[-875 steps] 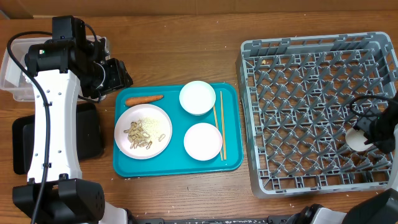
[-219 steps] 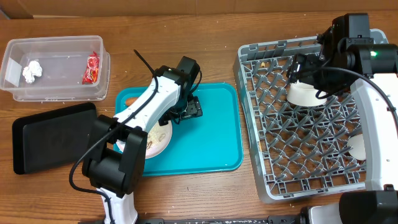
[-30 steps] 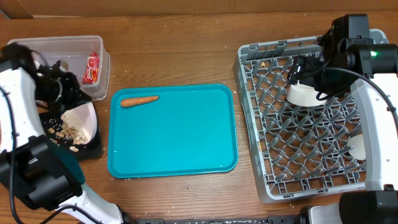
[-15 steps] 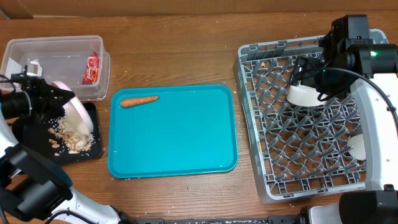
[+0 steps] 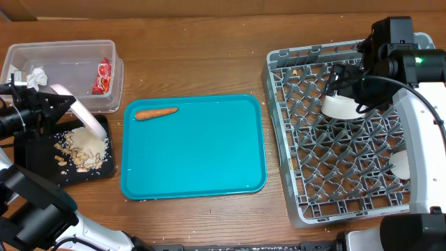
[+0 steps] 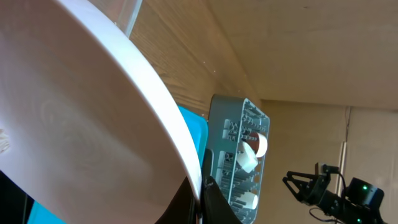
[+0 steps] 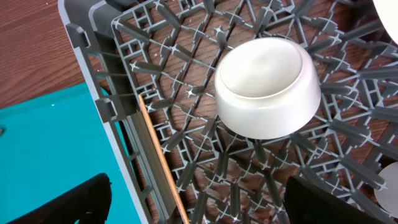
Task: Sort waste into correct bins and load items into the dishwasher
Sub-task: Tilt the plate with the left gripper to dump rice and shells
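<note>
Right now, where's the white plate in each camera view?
Overhead: white plate far left, tilted over the black tray.
Left wrist: the plate fills the left half, close up.
Right wrist: not in it.
Shared landmark: grey dish rack, right in overhead, lower centre in left wrist, filling right wrist.

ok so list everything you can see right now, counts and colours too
tub: 1, clear, top left in the overhead view
paper ball: 1, white, in the tub
wrapper: 1, red, in the tub
black tray: 1, black, below the tub
food scraps: one pile, beige, on the black tray
plate: 1, white, tilted over the black tray
teal tray: 1, teal, centre
carrot: 1, orange, on the teal tray
rack: 1, grey, right
bowls: 3, white, in the rack
chopsticks: count unclear, light wood, in the rack
left pincer: shut on the plate
right pincer: open, over the rack
</note>
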Robot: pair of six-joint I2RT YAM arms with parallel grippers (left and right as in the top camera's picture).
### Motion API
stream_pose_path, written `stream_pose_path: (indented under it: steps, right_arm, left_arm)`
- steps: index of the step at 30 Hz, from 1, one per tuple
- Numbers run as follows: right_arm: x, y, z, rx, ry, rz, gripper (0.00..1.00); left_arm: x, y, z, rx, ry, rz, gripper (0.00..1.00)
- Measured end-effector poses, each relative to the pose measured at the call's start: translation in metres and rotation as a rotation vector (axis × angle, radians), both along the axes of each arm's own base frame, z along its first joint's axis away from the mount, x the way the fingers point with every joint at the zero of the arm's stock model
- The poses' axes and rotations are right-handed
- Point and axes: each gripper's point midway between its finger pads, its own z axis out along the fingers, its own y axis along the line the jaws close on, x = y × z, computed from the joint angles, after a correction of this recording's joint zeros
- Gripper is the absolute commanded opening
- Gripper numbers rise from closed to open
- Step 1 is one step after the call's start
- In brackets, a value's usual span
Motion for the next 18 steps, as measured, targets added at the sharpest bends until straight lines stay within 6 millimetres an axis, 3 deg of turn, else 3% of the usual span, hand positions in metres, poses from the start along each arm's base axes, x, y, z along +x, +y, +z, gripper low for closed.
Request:
stream_pose_path:
  steps: [18]
  right_arm:
    - [-0.002, 0.000, -0.001, 0.000, 0.009, 0.000, 0.91]
  left_arm:
    - [-0.011, 0.008, -0.009, 0.021, 0.067, 0.020, 0.04]
